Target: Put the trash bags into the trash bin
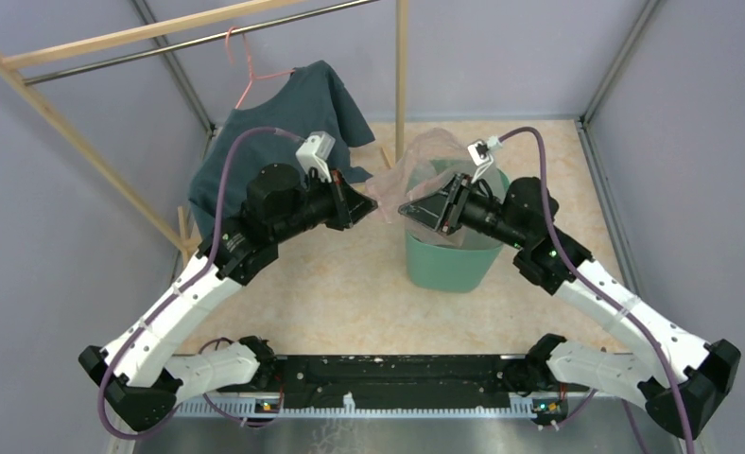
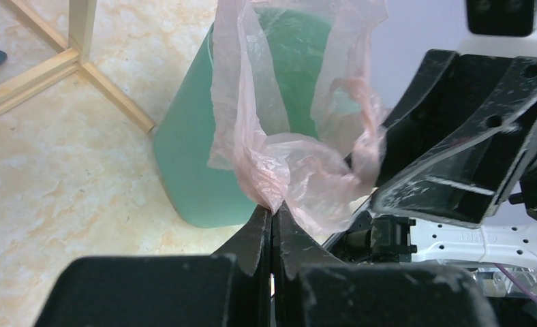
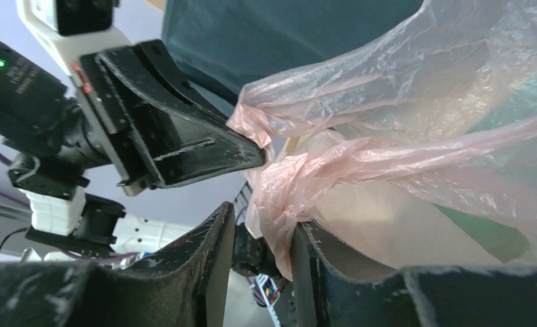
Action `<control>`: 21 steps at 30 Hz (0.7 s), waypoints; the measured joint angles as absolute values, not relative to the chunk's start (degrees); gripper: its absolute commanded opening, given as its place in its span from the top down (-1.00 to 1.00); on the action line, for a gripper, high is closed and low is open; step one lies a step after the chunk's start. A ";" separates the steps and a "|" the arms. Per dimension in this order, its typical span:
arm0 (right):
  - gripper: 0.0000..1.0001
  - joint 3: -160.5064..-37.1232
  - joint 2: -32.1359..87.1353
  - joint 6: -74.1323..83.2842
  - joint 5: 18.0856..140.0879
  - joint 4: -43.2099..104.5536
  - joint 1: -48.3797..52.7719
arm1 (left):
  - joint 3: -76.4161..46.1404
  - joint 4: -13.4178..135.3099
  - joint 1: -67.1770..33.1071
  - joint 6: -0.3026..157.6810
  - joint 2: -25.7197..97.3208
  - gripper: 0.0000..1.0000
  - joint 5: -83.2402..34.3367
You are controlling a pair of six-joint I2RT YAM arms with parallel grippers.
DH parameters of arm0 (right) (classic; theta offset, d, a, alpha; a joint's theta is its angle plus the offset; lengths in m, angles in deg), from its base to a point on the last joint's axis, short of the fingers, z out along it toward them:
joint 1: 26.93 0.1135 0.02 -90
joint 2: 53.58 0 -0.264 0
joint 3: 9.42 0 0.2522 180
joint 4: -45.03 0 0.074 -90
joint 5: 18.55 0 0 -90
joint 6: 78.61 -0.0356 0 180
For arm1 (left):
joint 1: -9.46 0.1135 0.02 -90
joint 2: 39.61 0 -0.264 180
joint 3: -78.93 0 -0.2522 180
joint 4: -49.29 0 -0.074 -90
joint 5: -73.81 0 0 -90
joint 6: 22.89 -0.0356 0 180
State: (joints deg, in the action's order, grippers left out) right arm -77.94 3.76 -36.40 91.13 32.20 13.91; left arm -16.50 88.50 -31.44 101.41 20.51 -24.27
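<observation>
- The left gripper, at the bottom centre of its own wrist view, has its two black fingers pressed together, pinching a crumpled corner of the thin, translucent pale-pink plastic trash bag.
- In the overhead view the left gripper sits just left of centre, tip to tip with the right gripper.
- The right gripper stands partly open. A twisted wad of the trash bag lies in the gap and touches the finger on the frame's right, with a dark slit on the other side.
- The rest of the film billows up and right of centre in the overhead view, spread over the mouth of the mint-green plastic trash bin; how far it hangs inside I cannot tell.
- The trash bin stands upright on the beige marbled table top.
- A dark teal shirt hangs on a pink wire hanger from the wooden rack, upper left.
</observation>
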 measured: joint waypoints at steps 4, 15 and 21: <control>0.23 -77.94 0.68 -36.86 88.18 32.26 13.80 | -16.63 88.61 -31.44 101.44 20.25 1.00 -24.24; -0.15 -77.18 -0.57 -36.81 85.01 37.25 13.78 | -18.49 88.94 -31.44 101.57 20.01 1.00 -24.46; 0.73 -77.37 1.12 -35.15 84.07 37.03 13.67 | -19.91 88.94 -31.44 101.63 19.90 1.00 -24.27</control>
